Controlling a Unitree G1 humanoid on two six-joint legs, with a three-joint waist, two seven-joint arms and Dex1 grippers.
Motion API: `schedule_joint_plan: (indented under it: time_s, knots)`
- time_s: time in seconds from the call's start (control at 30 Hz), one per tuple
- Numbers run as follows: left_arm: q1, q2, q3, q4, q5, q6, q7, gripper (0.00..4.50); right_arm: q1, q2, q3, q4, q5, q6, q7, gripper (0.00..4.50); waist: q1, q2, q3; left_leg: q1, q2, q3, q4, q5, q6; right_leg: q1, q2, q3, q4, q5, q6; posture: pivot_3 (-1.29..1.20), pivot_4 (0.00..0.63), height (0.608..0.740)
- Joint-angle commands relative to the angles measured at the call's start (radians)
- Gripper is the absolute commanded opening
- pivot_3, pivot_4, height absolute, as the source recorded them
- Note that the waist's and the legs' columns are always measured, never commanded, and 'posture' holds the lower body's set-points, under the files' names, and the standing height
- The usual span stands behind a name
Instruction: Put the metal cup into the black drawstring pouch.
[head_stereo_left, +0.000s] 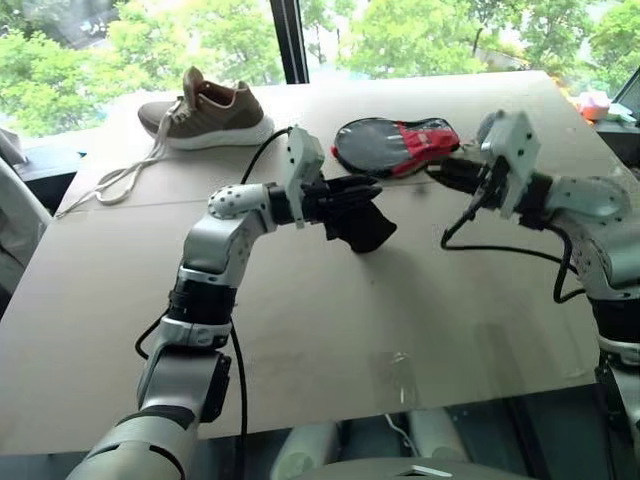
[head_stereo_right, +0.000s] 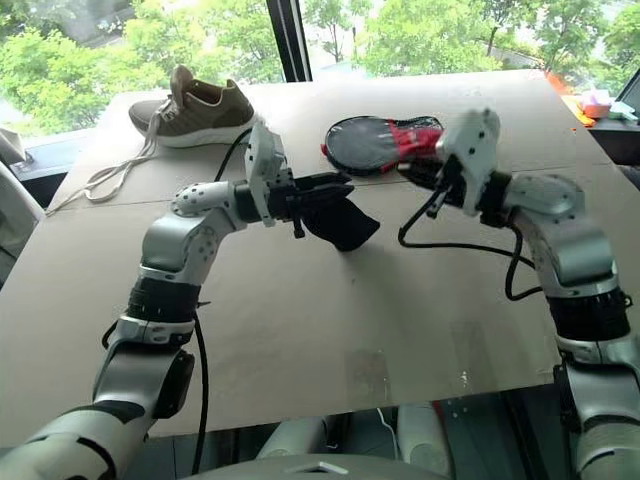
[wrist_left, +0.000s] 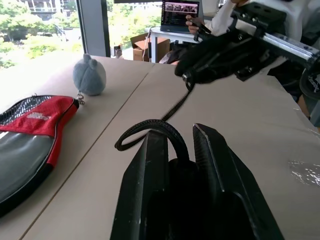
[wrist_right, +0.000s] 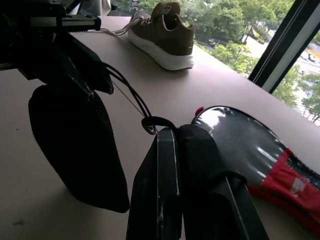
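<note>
The pouch is pinched by the left fingers; its cord by the right fingers. Cup unseen, likely bagged.

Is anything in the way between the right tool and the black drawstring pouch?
Nothing visible. The black drawstring pouch hangs from the left tool; only its drawstring cord spans the gap to the right tool. The paddle case lies off to the side.
</note>
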Motion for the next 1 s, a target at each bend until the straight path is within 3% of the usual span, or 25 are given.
schedule_joint_plan:
  time_s: [0.03,0.1,0.13,0.2,0.37,0.43,0.6,0.77,1.0]
  knots:
    - [0.071,0.086,0.026,-0.137,-0.084,0.109,-0.055,1.98,0.096,-0.030,-0.029,-0.096,0.042,0.055,0.020,1.33,-0.003,0.000,0.000,0.001,0.000,0.001,0.000,0.000,0.000,0.000,0.000,0.000,0.001,0.000,0.000,0.00,0.150,0.740]
    - [0.111,0.121,0.037,-0.191,-0.115,0.157,-0.051,2.94,0.140,-0.045,-0.041,-0.117,0.053,0.068,0.032,2.28,-0.003,0.000,0.000,0.002,0.000,0.002,0.000,0.000,0.000,0.000,0.000,0.001,0.002,0.000,0.000,0.00,0.150,0.740]
    - [0.163,0.185,0.055,-0.204,-0.114,0.185,-0.066,3.37,0.170,-0.065,-0.063,-0.122,0.071,0.097,0.039,2.71,-0.002,0.000,0.000,0.002,0.000,0.002,0.000,0.000,0.000,0.000,0.000,0.001,0.002,0.000,0.000,0.00,0.150,0.740]
    - [0.253,0.301,0.080,-0.206,-0.090,0.200,-0.096,4.28,0.219,-0.097,-0.102,-0.129,0.105,0.136,0.055,2.73,-0.005,0.000,0.000,0.003,0.000,0.003,0.000,0.000,0.000,0.000,0.001,0.001,0.003,0.000,0.000,0.00,0.150,0.740]
    - [0.429,0.470,0.089,-0.209,-0.016,0.107,-0.140,4.28,0.291,-0.133,-0.136,-0.097,0.093,0.114,0.075,2.73,0.010,0.001,0.000,0.004,0.001,0.005,-0.002,0.000,0.000,0.000,0.001,0.002,0.002,0.000,0.000,0.00,0.150,0.740]
    - [0.478,0.480,0.131,-0.183,-0.018,0.090,-0.124,4.28,0.316,-0.122,-0.137,-0.069,0.062,0.052,0.080,2.73,0.022,0.001,0.000,0.005,0.001,0.005,-0.002,0.000,0.000,0.002,0.000,0.002,0.001,0.000,0.000,0.00,0.150,0.740]
    - [0.562,0.383,0.216,-0.105,0.026,-0.092,-0.012,4.28,0.400,-0.042,-0.195,-0.032,0.096,-0.078,0.113,2.73,0.050,0.001,0.000,0.005,0.002,0.003,-0.003,-0.001,0.000,0.004,0.000,0.001,-0.002,0.000,0.000,0.00,0.150,0.740]
    - [0.689,0.303,0.232,-0.082,0.117,-0.283,0.086,4.28,0.508,-0.059,-0.240,0.055,0.057,-0.276,0.242,2.73,0.050,0.001,0.000,0.005,0.001,0.004,-0.003,-0.002,0.002,0.006,0.000,0.001,-0.007,0.000,0.000,0.00,0.150,0.740]
    - [0.738,0.273,0.245,-0.075,0.103,-0.359,0.087,4.28,0.520,-0.075,-0.290,0.211,0.054,-0.446,0.365,2.73,0.049,0.001,0.000,0.018,0.002,0.005,-0.007,-0.006,0.007,0.016,0.000,0.002,-0.006,0.000,0.000,0.00,0.150,0.740]
